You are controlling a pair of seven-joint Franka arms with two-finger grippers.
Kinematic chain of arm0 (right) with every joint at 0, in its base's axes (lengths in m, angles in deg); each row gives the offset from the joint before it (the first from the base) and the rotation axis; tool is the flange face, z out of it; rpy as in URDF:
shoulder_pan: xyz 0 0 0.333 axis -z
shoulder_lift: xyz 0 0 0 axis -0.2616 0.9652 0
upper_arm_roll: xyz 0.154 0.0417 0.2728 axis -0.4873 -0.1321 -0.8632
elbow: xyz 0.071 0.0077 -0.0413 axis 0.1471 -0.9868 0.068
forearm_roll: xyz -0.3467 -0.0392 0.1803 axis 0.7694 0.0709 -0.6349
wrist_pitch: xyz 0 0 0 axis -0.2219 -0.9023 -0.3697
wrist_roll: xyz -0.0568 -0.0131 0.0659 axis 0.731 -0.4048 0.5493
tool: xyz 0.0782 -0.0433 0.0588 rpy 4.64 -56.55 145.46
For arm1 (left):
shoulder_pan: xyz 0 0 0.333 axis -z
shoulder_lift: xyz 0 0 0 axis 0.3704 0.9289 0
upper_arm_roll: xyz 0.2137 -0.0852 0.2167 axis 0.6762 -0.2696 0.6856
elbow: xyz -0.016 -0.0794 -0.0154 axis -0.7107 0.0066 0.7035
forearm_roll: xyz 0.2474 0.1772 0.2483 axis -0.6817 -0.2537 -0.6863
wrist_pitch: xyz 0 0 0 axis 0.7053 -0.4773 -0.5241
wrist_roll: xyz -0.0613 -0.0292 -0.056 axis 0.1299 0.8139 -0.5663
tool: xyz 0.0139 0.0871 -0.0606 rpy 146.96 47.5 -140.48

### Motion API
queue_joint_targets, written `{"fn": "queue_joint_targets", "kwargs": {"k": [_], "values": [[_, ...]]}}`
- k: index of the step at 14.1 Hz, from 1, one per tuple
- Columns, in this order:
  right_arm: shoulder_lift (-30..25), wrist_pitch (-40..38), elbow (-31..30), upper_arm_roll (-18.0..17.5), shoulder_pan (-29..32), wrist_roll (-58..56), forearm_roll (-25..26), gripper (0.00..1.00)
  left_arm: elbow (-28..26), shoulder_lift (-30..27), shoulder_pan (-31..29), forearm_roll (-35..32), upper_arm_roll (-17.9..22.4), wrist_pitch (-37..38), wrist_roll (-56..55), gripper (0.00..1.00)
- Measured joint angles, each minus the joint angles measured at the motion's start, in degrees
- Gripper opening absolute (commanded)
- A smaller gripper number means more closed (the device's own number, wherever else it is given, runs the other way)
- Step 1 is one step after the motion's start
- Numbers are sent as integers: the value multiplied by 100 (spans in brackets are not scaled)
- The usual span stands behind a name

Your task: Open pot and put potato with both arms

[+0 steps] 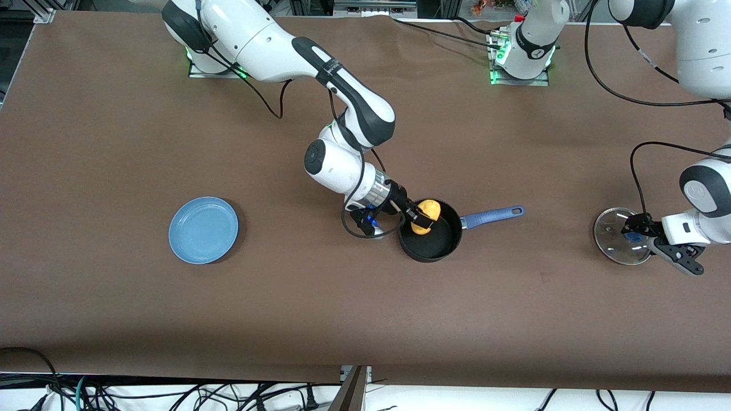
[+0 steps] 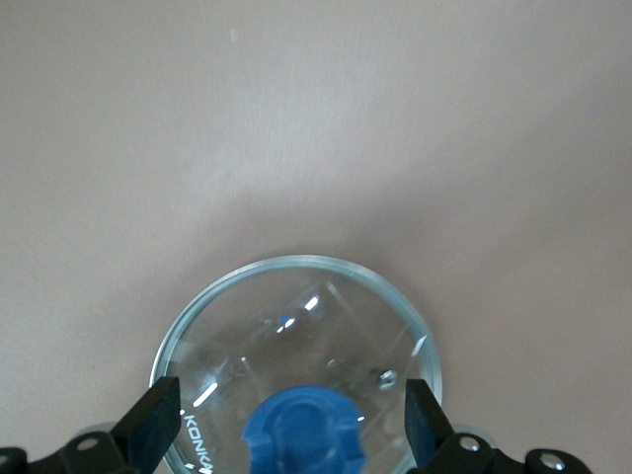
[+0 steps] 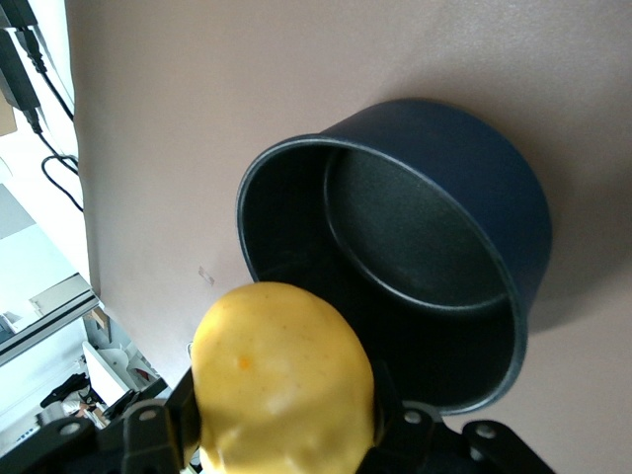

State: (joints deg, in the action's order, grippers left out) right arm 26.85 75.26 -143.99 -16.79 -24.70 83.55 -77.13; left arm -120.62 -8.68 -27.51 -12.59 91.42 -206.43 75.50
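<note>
You are almost done. The pot [image 1: 429,237] is sitting open in the middle of the table, its blue handle pointing to about 2 o'clock. Your right gripper [image 1: 418,219] is hanging over the pot's mouth, jaws pinching the potato [image 1: 426,216]. The lid [image 1: 620,235] is lying on the table at 3 o'clock from the pot. Your left gripper [image 2: 286,420] is moving over it, jaws wide apart above the blue knob [image 2: 304,434], holding nothing. Only dropping the potato in is left.

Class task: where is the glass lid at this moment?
The glass lid lies flat on the table at the left arm's end, apart from the pot, with the open left gripper moving above its blue knob.
</note>
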Motion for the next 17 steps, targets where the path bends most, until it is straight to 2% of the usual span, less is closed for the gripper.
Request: {"fn": "queue_joint_targets", "kwargs": {"k": [3,7,9,11,13,17], "values": [[1,1,94,0,0,0,0,100,351,-363,146,-7,-57,975,-969,100],[-8,-3,167,12,4,1,0,100,975,-871,464,-221,-75,2420,-2811,100],[-162,-228,231,137,58,1,1,100,1172,-1179,659,-411,-86,2978,-3469,100],[-576,-1160,204,508,246,-2,3,100,1259,-1548,901,-658,-127,3436,-4108,100],[-1070,-2296,116,939,514,-28,3,100,1270,-1912,1056,-762,-357,3764,-4876,100],[-2091,-3649,-726,2097,625,-467,198,100,1272,-2393,1230,-844,-605,4233,-5914,100]]}}
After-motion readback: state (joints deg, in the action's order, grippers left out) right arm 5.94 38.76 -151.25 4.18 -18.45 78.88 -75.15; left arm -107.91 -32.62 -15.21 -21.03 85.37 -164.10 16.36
